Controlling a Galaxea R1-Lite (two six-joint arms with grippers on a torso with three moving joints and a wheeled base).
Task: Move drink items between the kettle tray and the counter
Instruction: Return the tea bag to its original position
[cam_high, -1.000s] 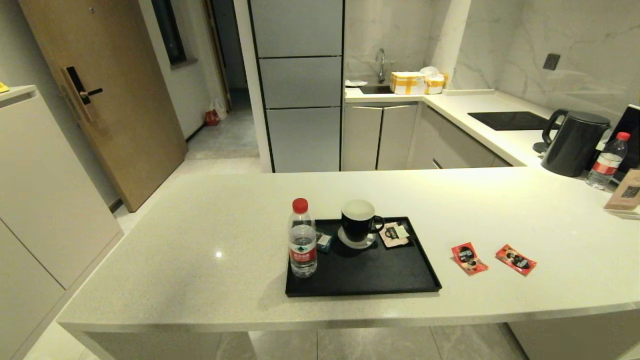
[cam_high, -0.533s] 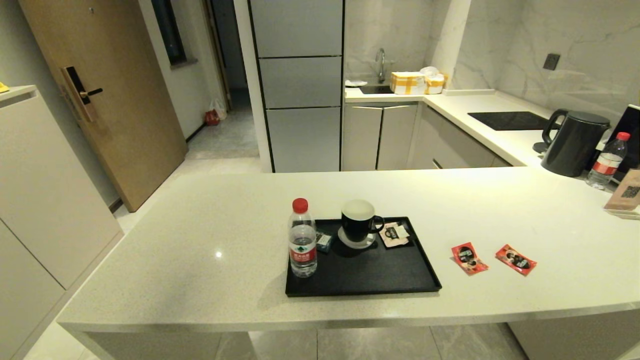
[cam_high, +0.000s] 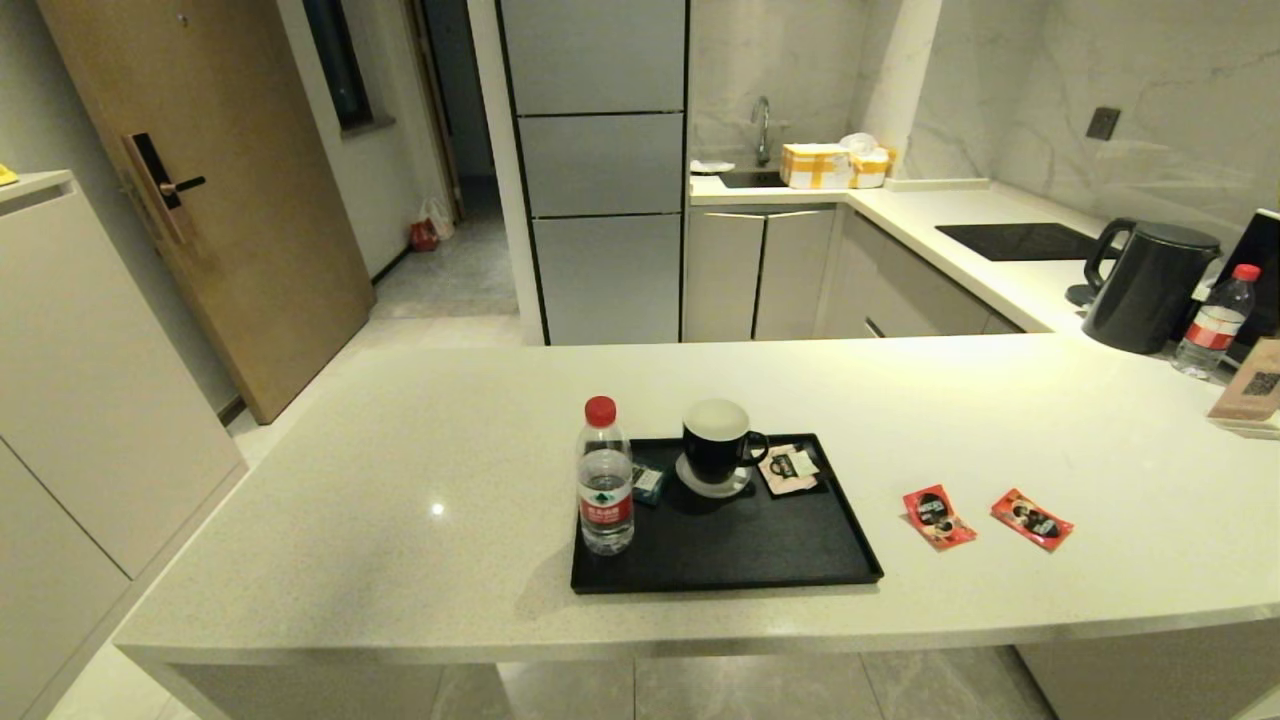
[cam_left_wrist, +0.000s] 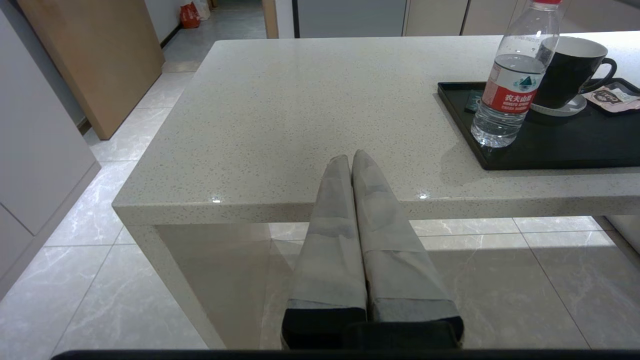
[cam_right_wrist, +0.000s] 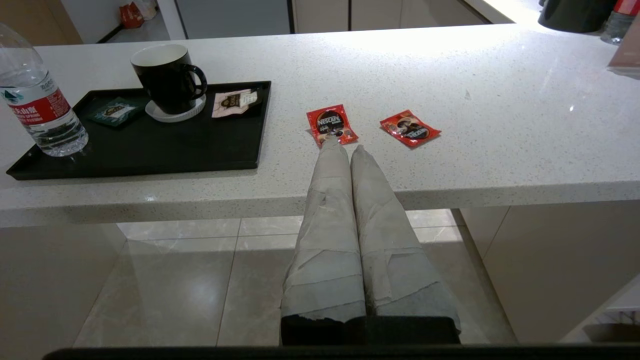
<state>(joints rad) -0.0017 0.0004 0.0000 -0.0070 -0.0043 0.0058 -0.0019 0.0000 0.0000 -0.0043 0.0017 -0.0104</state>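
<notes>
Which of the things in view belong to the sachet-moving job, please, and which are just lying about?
Job: two red sachets, lying on the counter; black tray.
Lying about: water bottle, mug, cream sachet, teal packet, all on the tray; kettle.

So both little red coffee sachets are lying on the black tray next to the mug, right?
Not quite. Both red sachets lie on the white counter, beside the black tray and off it. The head view shows this; the mug does stand on the tray.
</notes>
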